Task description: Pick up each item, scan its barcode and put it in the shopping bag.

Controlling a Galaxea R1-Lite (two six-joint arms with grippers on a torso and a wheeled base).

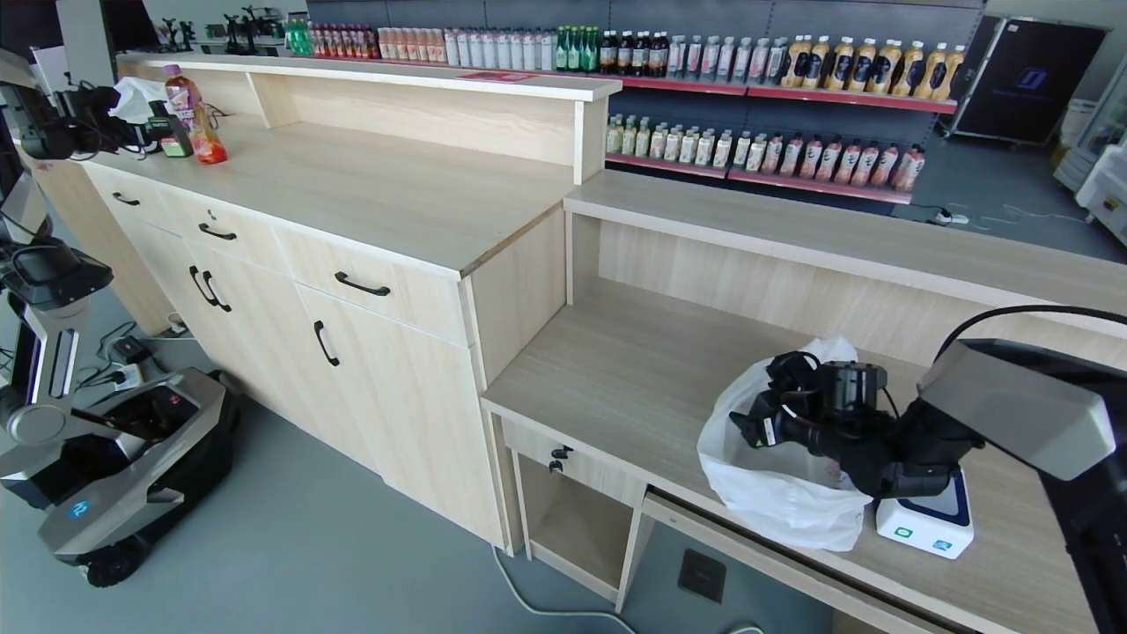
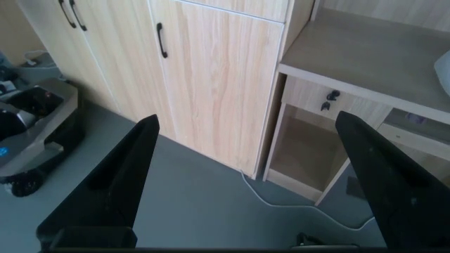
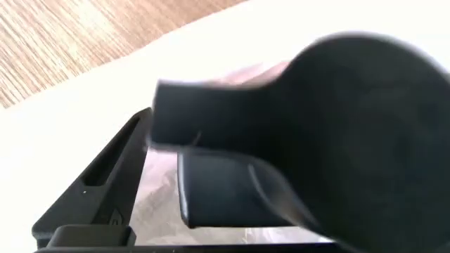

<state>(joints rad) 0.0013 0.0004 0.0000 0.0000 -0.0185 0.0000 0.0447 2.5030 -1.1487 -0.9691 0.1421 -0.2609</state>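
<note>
- Right gripper (image 1: 759,421) hangs at the mouth of the white shopping bag (image 1: 775,506) on the lower counter (image 1: 616,370), with the scanner (image 1: 924,526) just beside it; parted wide
- Left gripper (image 2: 246,126) spread wide, empty, facing the cabinet doors (image 2: 211,77)
- Step, as judged: bagging
- Bottle (image 1: 187,110) stands on the upper counter (image 1: 379,185), well apart
- Next calls for lifting clear without snagging the plastic

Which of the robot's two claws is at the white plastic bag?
The right gripper, at the shopping bag on the lower counter; the left gripper hangs above the floor.
</note>
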